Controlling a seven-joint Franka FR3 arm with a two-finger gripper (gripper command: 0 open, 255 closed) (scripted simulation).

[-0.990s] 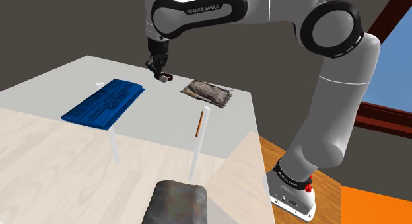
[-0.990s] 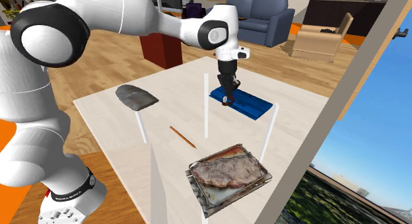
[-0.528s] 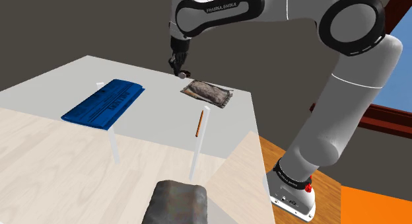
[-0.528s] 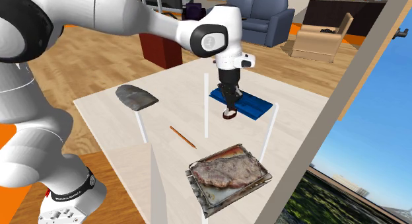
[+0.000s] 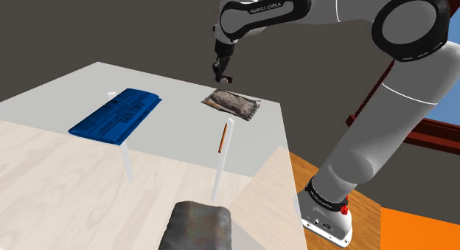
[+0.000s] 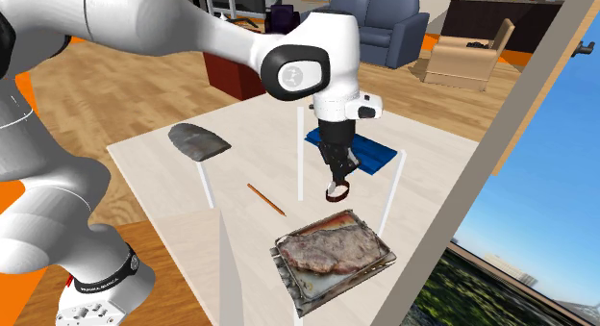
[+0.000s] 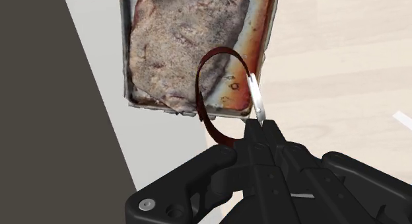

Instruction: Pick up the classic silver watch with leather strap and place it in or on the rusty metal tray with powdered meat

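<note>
Gripper (image 7: 261,131) is clamped on the watch (image 7: 256,102); bring it over the middle of the tray (image 7: 259,52), lower it close, and only then you open.

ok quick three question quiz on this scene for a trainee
1. True or false: the gripper is shut on the watch.
2. What lies in the tray? A) a brown, meat-like slab B) the watch C) nothing
3. Has the watch been placed yet, and where is it?

Key
1. True: the fingers clasp its silver case and the dark red strap loops out beyond them.
2. A
3. No: it hangs from the gripper above the table, close to the tray.
</note>
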